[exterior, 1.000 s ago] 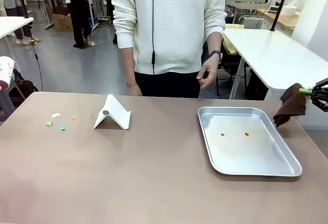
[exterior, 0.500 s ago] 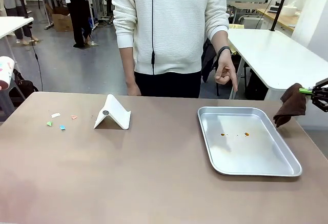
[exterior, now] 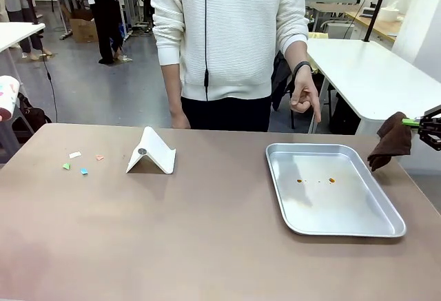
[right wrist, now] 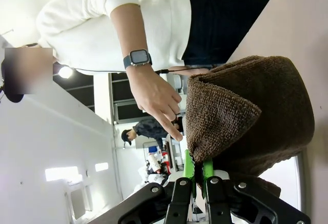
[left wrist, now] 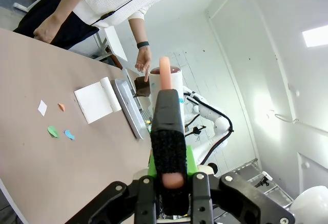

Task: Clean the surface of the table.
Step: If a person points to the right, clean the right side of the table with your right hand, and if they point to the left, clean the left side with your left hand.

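the left gripper [left wrist: 171, 166] is clamped on an upright black tool [left wrist: 166, 116] with a pink tip, held high above the table [exterior: 207, 246], probably kept ready for sweeping; the right gripper [right wrist: 196, 168] pinches a brown cloth [right wrist: 246, 116] that hangs just off the table's right edge, apparently in reserve for wiping; the taupe table spreads across the whole front view; on its left lie small paper scraps [exterior: 83, 171], likely the litter to clear; a white folded stand [exterior: 151, 153] sits near them and could block a sweep from the right; a metal tray [exterior: 337, 208] with orange specks [exterior: 331, 180] lies on the right; beyond it a person's hand [exterior: 304, 100] points down toward the tray.
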You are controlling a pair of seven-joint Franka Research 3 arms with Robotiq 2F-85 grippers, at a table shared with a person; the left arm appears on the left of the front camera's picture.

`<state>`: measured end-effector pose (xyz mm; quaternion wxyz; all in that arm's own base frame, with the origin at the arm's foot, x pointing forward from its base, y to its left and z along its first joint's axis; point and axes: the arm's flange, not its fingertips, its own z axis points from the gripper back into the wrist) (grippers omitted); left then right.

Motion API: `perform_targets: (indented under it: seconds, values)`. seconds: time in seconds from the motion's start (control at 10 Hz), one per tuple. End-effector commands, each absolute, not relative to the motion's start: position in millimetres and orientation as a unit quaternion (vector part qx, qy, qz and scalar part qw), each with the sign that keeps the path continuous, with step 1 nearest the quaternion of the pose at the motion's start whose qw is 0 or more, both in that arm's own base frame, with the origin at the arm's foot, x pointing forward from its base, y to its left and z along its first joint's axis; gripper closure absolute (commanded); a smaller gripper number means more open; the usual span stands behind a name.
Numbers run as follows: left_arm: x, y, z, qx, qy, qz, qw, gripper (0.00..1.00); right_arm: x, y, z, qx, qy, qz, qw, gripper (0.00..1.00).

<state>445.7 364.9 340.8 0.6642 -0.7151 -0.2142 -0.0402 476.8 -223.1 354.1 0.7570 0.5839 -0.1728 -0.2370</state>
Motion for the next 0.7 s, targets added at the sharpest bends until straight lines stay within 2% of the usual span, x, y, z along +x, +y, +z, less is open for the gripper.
perform_targets:
  seconds: [0.0, 0.2, 0.4, 0.5, 0.6]
  values:
    - [444, 366, 346, -0.719, -0.220, -0.044, 0.657, 0.78, 477, -206, 378, 0.560, -0.219, -0.200, 0.774, 0.93]
    - [444, 366, 346, -0.719, -0.220, -0.044, 0.657, 0.78, 474, -166, 407, 0.522, -0.245, -0.135, 0.806, 0.93]
    - [444, 366, 346, -0.719, -0.220, -0.044, 0.657, 0.78, 460, -126, 422, 0.459, -0.235, -0.084, 0.853, 0.93]
    - [444, 366, 346, -0.719, -0.220, -0.044, 0.657, 0.78, 450, -107, 423, 0.405, -0.225, -0.056, 0.885, 0.93]
    - [444, 366, 346, -0.719, -0.220, -0.044, 0.657, 0.78, 438, -89, 422, 0.354, -0.174, -0.014, 0.919, 0.93]
